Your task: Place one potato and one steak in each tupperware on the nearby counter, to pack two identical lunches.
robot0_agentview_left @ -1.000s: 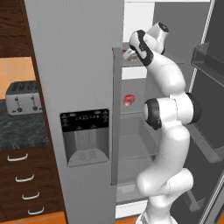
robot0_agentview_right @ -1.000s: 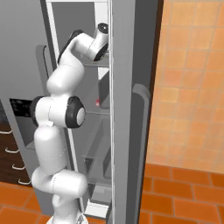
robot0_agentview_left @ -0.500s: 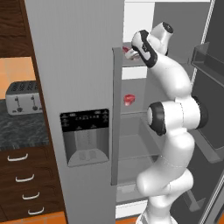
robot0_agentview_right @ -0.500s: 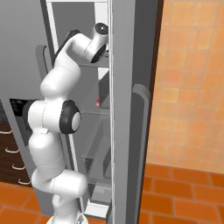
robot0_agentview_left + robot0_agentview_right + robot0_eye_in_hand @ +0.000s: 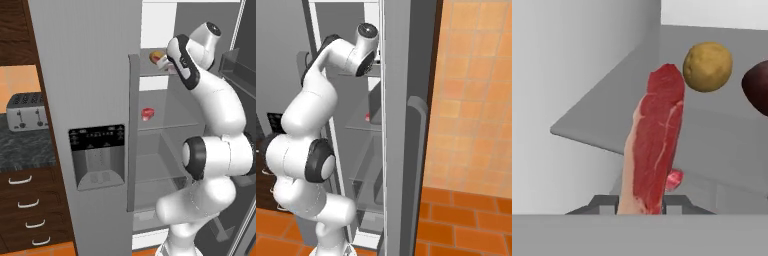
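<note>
Hand view: gripper [image 5: 643,207] clamped narrow on upright steak [image 5: 654,145], potato [image 5: 707,67] on fridge shelf [image 5: 612,107] at 1 o'clock.

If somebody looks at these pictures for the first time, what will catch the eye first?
Probably the raw red steak, standing on end between the fingers of the shut gripper in the hand view. Just beyond it a round potato lies on the grey fridge shelf. In the left base view, the white arm reaches high into the open fridge.
</note>
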